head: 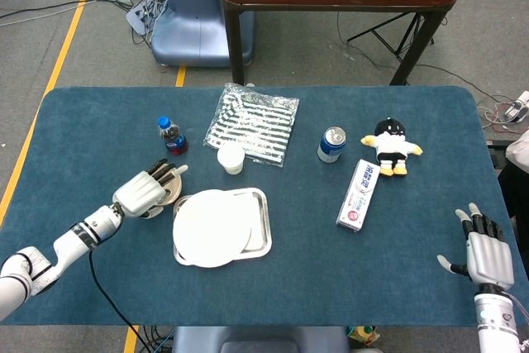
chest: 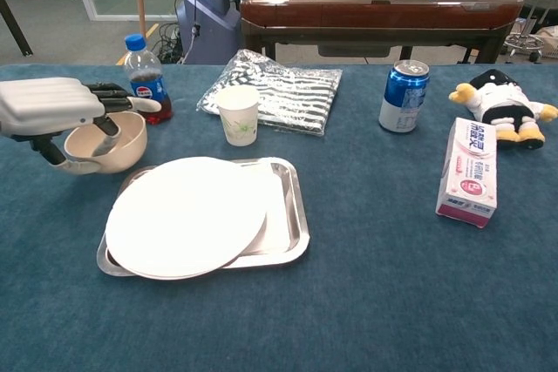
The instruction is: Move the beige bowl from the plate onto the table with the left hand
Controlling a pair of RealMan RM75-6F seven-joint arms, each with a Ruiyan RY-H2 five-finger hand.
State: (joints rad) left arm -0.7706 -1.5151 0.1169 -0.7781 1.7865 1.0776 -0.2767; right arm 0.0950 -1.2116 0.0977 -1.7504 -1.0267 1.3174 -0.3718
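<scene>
One hand, the left hand (chest: 48,104), grips the bowl (chest: 105,141) on the tabletop (chest: 366,302), left of the plate (chest: 185,215). Next: release and withdraw.

Quick count of what's on my worktop (chest: 366,302): one beige bowl (chest: 106,144), one white plate (chest: 185,215), one metal tray (chest: 288,215), one paper cup (chest: 238,114), one cola bottle (chest: 144,71), one blue can (chest: 403,96), one striped bag (chest: 283,89), one pink-and-white box (chest: 471,172), one plush toy (chest: 501,104).

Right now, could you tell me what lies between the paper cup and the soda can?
The striped bag's right part fills most of that stretch between the paper cup and the soda can; otherwise bare blue cloth, clearest in the chest view.
</scene>
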